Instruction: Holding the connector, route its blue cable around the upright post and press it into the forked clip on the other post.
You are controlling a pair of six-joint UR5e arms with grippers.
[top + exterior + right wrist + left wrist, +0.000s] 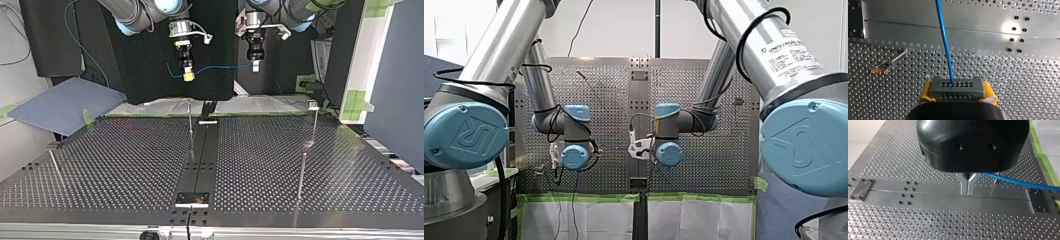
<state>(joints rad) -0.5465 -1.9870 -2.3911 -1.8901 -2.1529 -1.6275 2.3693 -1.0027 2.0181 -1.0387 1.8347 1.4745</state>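
Leaving connector (957, 88) in right gripper (958, 94), blue cable (943, 37) exits view.

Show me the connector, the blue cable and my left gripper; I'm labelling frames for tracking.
connector (956, 88): right wrist view, middle of its grey holed face.
blue cable (943, 37): right wrist view, midway along its run.
my left gripper (967, 192): left wrist view, between its metal fingertips.

Perforated metal table (125, 165), top view. A smooth central strip (202, 160) runs from the near edge to the far edge, with a bolted plate at each end: near plate (192, 199), far plate (208, 121). Thin posts stand on the table. The centre post (190, 120) is just beside the strip, and the near right post (301, 175) and far right post (314, 125) are well apart from it. The left post (54, 162) is tilted. Green tape (1048, 167) lines one edge.
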